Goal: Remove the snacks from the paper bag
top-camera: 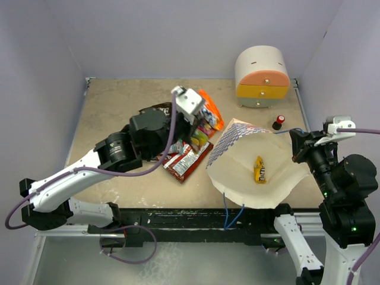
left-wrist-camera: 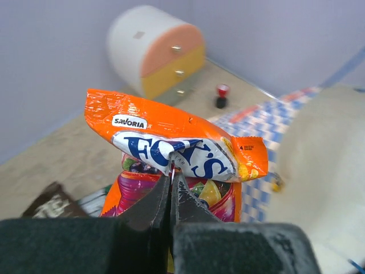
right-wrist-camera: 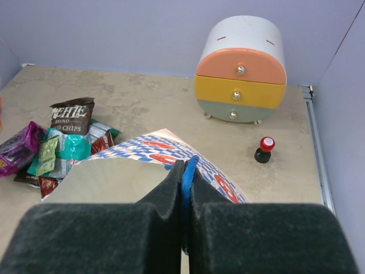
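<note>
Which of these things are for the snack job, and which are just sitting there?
For the job: paper bag, yellow packet lying in it, orange Fox's packet, pile of packets on the table.
Just lying about: domed mini cabinet, small red-topped object near it.

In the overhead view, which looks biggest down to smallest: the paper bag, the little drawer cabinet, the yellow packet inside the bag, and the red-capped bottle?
1. paper bag
2. drawer cabinet
3. yellow packet
4. red-capped bottle
The last two are close, but the packet looks longer.
</note>
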### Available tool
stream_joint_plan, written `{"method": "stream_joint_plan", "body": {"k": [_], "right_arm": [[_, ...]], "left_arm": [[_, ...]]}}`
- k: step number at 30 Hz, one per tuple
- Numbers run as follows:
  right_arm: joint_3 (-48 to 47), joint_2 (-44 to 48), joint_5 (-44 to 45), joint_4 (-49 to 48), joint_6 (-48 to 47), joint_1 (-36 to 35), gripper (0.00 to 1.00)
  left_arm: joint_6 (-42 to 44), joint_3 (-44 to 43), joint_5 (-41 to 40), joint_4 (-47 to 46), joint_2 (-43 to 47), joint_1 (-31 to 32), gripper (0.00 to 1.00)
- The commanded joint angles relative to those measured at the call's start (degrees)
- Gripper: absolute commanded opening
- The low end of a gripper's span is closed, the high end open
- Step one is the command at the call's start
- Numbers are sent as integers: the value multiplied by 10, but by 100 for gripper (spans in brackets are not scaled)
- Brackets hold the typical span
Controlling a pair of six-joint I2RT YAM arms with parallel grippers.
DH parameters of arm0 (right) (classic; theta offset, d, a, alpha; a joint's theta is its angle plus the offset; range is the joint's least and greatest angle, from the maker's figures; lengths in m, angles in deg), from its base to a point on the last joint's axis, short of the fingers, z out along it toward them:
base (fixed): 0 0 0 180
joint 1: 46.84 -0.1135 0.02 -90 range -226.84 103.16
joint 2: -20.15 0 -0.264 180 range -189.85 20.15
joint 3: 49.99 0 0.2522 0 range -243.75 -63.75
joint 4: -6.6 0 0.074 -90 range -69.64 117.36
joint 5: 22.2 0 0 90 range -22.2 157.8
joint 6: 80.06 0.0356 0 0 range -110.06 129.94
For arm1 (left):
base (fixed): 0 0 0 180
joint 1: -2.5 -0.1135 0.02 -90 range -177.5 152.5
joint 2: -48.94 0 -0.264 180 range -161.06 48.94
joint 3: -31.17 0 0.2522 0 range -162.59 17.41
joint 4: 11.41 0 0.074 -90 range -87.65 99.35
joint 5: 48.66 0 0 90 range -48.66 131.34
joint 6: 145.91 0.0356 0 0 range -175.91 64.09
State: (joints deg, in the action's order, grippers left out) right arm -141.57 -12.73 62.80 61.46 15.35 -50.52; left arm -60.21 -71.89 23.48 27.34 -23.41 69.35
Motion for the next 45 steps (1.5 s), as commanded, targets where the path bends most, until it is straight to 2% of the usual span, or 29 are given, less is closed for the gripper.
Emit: {"method": "stream_joint_plan", "body": {"k": [1,5,9,12,13,15,19,25,28,32,36,39,41,45], "right_arm": [[4,4,15,-13,0,0,0],[9,2,11,-25,-4,0,0],[7,-10,7,-33,-13,0,0],[4,-19,3,-35,-20,0,0],[3,-22,1,-36,-23,0,0],[2,-25,-8,-35,-27,0,0],[1,-27,-13,-30,-38,0,0],[-3,-25,-23,-22,-44,0,0],[0,-19,-34,-21,-40,0,0],[3,-15,-45,-18,-36,0,0],[0,-15,-44,-12,-40,0,0],[0,-14,-50,-11,-43,0,0],[1,-14,-54,-9,-43,0,0],[3,-12,-64,-12,-40,0,0]], "left_arm": [[42,-30,-187,-14,32,-42,0],[-21,-32,-211,62,12,-128,0],[-98,-19,-152,131,-13,-235,0],[-158,3,-82,164,-28,-345,0],[-175,14,-60,170,-33,-397,0],[-204,37,-43,175,-44,-463,0],[-252,91,-56,171,-71,-550,0],[-325,173,23,169,-113,-690,0],[-337,219,21,150,-118,-726,0],[-335,275,11,119,-120,-740,0],[-347,319,-12,103,-122,-741,10],[-355,339,-16,94,-125,-741,12],[-356,339,-10,98,-124,-741,20],[-344,305,40,129,-96,-739,44]]}}
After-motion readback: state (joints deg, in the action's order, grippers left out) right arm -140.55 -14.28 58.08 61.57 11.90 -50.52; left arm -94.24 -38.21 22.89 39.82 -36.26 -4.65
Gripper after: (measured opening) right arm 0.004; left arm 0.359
